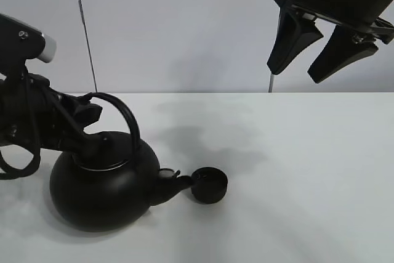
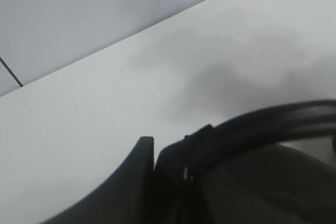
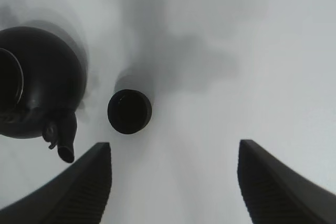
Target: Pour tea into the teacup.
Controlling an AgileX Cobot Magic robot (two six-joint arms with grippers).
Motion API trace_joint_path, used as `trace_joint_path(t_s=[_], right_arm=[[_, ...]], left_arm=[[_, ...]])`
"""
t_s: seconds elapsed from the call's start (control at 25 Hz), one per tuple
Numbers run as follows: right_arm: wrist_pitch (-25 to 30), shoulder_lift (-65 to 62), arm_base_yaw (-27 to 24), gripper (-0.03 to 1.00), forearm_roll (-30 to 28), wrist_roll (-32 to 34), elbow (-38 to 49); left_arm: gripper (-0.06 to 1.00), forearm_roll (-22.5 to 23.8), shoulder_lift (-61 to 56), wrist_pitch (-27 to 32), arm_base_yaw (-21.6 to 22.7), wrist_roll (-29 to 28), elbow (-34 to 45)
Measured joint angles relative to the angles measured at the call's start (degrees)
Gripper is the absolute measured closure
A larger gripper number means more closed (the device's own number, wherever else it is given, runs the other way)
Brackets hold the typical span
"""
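1. Two things sit on my white counter [image 1: 295, 201]: the kettle [image 1: 98, 195] and the teacup [image 1: 209, 185], which sits near the kettle's spout [image 1: 175, 183].
2. My left tool [image 1: 83, 118] is clamped on the kettle's handle [image 1: 123, 115].
3. My right tool [image 1: 323, 44] hangs spread wide and empty, high above.

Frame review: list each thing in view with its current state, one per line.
kettle: resting on the table, lid on, spout beside the teacup.
teacup: upright on the table; contents not discernible.
left end effector: shut on the kettle's handle.
right end effector: open, raised, holding nothing.
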Motion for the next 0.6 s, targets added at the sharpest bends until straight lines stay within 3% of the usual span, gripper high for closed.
trace_joint_path(t_s=[0.2,0.6], right_arm=[[0.0,0.0,0.0,0.50,0.0,0.0,0.0],[-1.1,0.0,0.0,0.50,0.0,0.0,0.0]], left_arm=[[0.71,0.0,-0.7,-0.4,0.0,-2.0,0.0],[0.69,0.6,-1.0,-3.7,0.0,-4.1,4.2]])
